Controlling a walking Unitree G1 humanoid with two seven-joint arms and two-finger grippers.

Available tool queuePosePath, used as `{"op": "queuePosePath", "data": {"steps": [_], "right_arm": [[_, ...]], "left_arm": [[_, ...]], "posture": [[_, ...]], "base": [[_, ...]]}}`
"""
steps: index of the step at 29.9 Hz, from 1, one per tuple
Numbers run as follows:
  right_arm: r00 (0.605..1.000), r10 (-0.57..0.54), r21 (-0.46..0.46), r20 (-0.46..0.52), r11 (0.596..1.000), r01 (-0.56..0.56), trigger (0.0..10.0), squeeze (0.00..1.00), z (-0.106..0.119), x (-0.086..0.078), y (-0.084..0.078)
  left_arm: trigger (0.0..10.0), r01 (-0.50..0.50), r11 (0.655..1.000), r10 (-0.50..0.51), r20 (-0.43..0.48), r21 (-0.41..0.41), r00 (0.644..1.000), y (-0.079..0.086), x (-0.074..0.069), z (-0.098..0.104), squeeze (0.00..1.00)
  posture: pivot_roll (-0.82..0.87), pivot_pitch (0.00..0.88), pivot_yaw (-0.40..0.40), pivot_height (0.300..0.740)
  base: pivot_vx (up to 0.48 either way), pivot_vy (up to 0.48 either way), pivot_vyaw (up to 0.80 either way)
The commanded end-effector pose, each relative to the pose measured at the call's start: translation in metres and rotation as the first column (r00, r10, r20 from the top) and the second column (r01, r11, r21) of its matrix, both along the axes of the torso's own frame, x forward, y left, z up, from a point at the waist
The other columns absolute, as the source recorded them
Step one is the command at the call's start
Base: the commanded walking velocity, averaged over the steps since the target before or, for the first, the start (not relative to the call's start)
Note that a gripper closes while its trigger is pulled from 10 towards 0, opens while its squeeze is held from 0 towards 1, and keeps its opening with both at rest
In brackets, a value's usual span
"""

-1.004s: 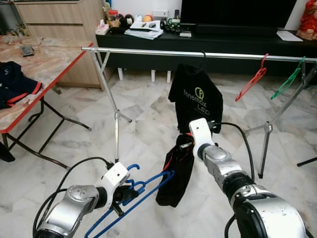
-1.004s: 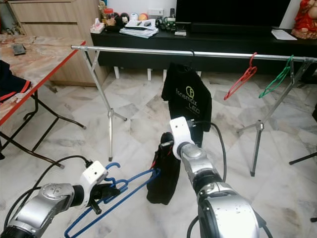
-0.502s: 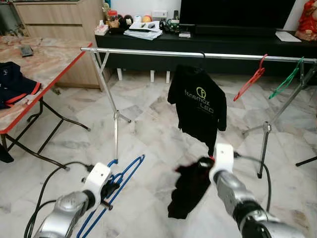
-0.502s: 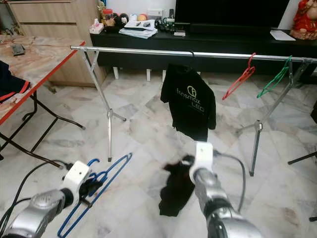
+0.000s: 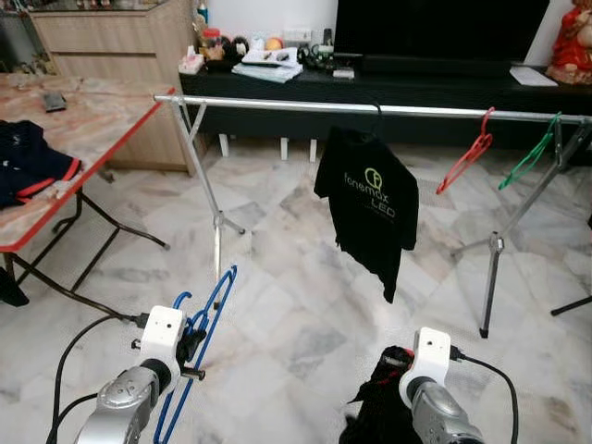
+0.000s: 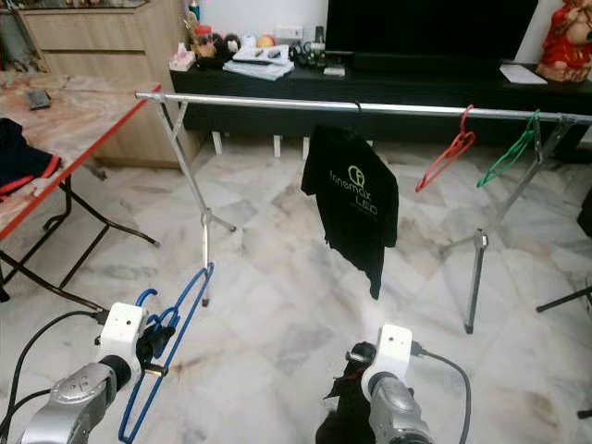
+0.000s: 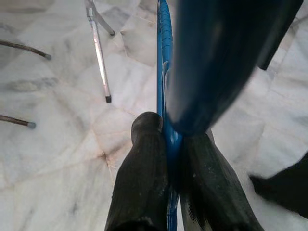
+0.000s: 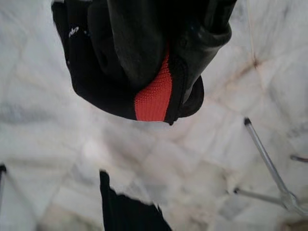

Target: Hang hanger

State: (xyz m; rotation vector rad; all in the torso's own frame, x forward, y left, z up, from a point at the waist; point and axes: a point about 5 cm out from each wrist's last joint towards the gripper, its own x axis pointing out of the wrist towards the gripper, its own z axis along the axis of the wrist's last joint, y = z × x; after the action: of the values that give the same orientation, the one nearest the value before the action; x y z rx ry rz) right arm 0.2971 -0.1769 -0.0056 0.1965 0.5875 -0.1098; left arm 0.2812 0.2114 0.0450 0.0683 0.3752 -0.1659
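Your left pincer clamps the blue plastic hanger; right wrist view shows your right pincer gripping the black red-trimmed garment.

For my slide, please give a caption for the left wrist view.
Left tool shut on the blue hanger above the marble floor.
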Motion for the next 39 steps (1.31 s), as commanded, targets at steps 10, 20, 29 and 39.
{"op": "queuePosePath", "data": {"steps": [10, 20, 29, 39], "right_arm": [[0.994, 0.084, -0.056, 0.066, 0.995, -0.080, 10.0, 0.00, 0.008, 0.007, 0.011], [0.990, 0.124, -0.066, 0.069, 0.991, -0.119, 10.0, 0.00, 0.006, 0.005, 0.018], [0.988, 0.137, -0.067, 0.067, 0.989, -0.132, 10.0, 0.00, 0.007, 0.006, 0.020], [0.988, 0.151, -0.057, 0.036, 0.987, -0.149, 10.0, 0.00, 0.001, 0.000, 0.022]], "left_arm": [[10.0, 0.003, 1.000, -0.003, 0.025, 0.011, 1.000, 0.001, 0.008, 0.005, 0.00], [10.0, 0.007, 1.000, -0.008, 0.028, 0.020, 1.000, 0.003, 0.011, 0.007, 0.00], [10.0, 0.011, 1.000, -0.011, 0.042, 0.012, 0.999, -0.001, 0.014, 0.011, 0.00], [10.0, 0.018, 1.000, -0.019, 0.043, 0.014, 0.999, -0.002, 0.019, 0.012, 0.00]], "posture": [[0.09, 0.006, 0.034, 0.740], [0.11, 0.000, 0.035, 0.740], [0.09, 0.019, 0.025, 0.740], [0.06, 0.039, 0.036, 0.740]], "base": [[0.417, 0.000, 0.00], [0.480, 0.000, 0.00], [0.480, 0.000, 0.00], [0.480, 0.000, 0.00]]}}
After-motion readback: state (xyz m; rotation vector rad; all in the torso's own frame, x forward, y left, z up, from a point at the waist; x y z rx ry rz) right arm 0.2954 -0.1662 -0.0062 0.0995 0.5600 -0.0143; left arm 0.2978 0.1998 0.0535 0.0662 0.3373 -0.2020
